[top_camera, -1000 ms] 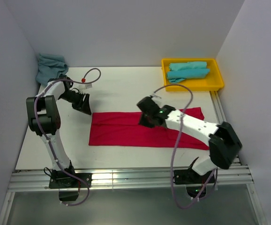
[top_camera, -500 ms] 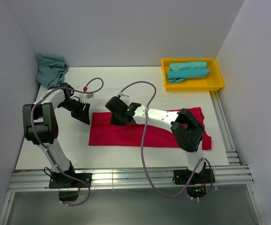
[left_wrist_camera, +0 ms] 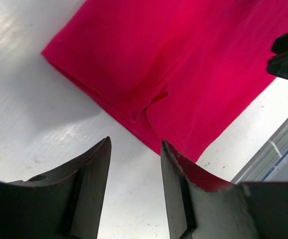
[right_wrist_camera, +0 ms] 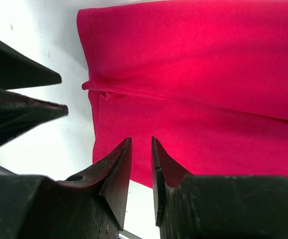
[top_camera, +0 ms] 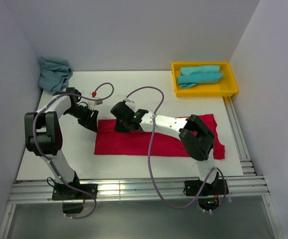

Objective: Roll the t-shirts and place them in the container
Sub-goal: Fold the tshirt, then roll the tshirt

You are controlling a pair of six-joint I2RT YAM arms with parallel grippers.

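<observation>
I am holding my left claw (top_camera: pixel 90 122) at the left short end of the red t-shirt (top_camera: pixel 159 144). The shirt is lying folded into a long strip across the middle of the tabletop (top_camera: pixel 124 92), with its long axis running left to right in the overhead view. My left jaws are standing apart with nothing between them. My right claw (top_camera: pixel 124 123) is hanging just inside that same end, tips parted narrowly and gripping nothing (the cloth lies beneath them). With both claws at this end, I judge the roll should be starting here and running rightward. The turquoise t-shirts (top_camera: pixel 200 74) are lying apart, some in the yellow tray (top_camera: pixel 232 88) at upper right and one heaped at upper left.
</observation>
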